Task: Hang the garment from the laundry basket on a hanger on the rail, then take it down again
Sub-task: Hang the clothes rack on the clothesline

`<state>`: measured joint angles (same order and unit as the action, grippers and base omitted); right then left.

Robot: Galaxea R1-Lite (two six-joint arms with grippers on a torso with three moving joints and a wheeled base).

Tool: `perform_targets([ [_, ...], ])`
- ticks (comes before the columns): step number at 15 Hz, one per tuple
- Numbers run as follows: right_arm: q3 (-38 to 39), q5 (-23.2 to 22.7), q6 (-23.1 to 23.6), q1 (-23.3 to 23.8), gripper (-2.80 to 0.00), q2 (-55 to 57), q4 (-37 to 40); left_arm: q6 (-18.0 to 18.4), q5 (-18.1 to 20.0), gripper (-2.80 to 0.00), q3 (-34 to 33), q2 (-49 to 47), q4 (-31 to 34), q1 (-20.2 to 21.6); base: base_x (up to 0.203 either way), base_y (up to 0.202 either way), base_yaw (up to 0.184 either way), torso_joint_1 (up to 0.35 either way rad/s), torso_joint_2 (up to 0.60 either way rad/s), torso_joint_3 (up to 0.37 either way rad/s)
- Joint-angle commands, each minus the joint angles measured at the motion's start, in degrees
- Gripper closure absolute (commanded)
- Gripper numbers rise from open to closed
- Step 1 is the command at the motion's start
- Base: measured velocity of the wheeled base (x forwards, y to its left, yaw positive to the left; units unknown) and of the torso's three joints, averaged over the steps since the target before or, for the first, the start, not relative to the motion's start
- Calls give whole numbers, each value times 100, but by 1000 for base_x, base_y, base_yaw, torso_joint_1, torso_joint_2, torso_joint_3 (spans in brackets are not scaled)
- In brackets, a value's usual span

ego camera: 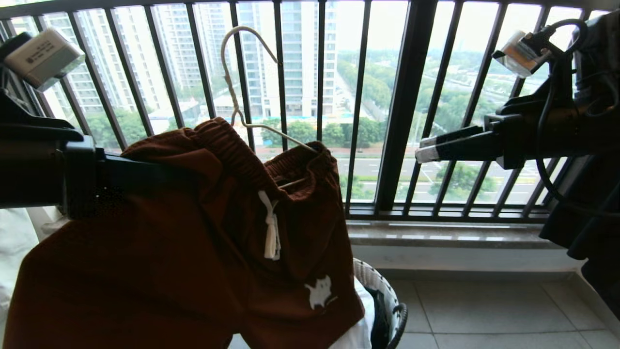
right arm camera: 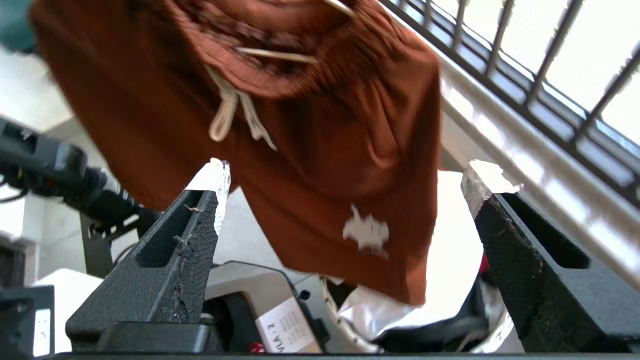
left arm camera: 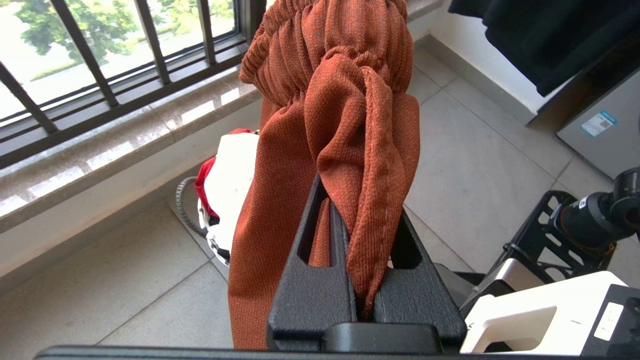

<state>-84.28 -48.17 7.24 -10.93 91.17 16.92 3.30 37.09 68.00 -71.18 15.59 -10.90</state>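
The garment [ego camera: 160, 252], rust-brown shorts with a white drawstring and a white logo, hangs in the air in front of the balcony bars. My left gripper [left arm camera: 357, 220] is shut on a fold of its cloth just under the ribbed waistband [left arm camera: 320, 45]. The cream wire hanger [ego camera: 236, 92] sits inside the waistband, its hook standing free above. My right gripper [ego camera: 422, 148] is to the right of the shorts, apart from them, open with nothing between its white-tipped fingers [right arm camera: 215, 175]. The laundry basket [ego camera: 387, 295] stands on the floor below the shorts. The rail is out of view.
The black balcony railing [ego camera: 402, 106] and its stone sill [ego camera: 450, 235] run behind the shorts. A black garment [ego camera: 596, 194] hangs at the far right. White and red clothes [left arm camera: 227, 185] lie in the basket. My base [left arm camera: 550, 310] stands on the grey tiles.
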Motion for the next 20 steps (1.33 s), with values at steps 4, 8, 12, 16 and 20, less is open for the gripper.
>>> perform_targets([
  [4,1214,1391,-351,60,-280,-755,-625,-146,-27,0,-50,316,-2,62,0,0,0,0,0,0],
  [8,1458,1459,-504,171,-280,-882,-1146,-609,-110,0,-191,429,-521,57,0,0,0,0,0,0],
  [12,1578,1468,-504,179,-280,-873,-1191,-787,-85,0,-600,485,-972,53,0,0,0,0,0,0],
  [16,1637,1460,-521,179,0,-892,-1191,-787,-70,0,-525,509,-978,36,0,0,0,0,0,0],
  [20,1713,1460,-495,179,0,-910,-1191,-787,-53,0,-535,463,-978,-160,0,0,0,0,0,0],
])
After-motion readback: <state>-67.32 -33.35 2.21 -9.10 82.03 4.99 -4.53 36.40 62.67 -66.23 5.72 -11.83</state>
